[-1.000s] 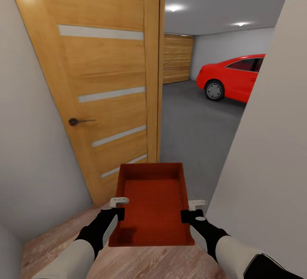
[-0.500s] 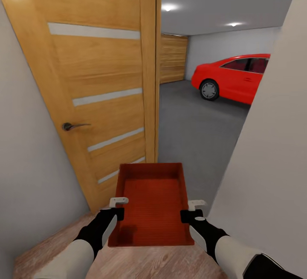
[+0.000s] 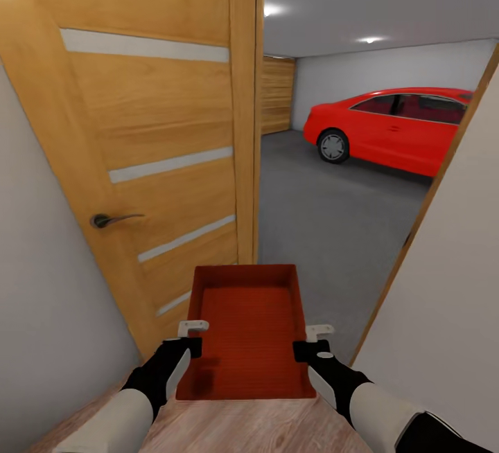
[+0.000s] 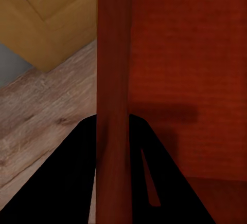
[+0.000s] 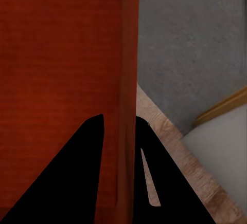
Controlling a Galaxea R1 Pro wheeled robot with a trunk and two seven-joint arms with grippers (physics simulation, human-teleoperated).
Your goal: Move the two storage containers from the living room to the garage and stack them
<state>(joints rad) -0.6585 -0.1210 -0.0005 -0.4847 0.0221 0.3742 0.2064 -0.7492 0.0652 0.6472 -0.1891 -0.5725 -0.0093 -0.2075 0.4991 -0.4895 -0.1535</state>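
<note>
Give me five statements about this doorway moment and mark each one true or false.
1. Both grippers hold the storage container, the left gripper on one side wall and the right gripper on the other. True.
2. The container carries a second box inside. False: its inside is empty.
3. The wooden door stands on the robot's left. True.
4. The red car is parked on wood planks. False: it stands on the dark grey floor of the garage.
5. The container rests on the concrete floor. False: it hangs between the grippers at the threshold, over the wood planks.
</note>
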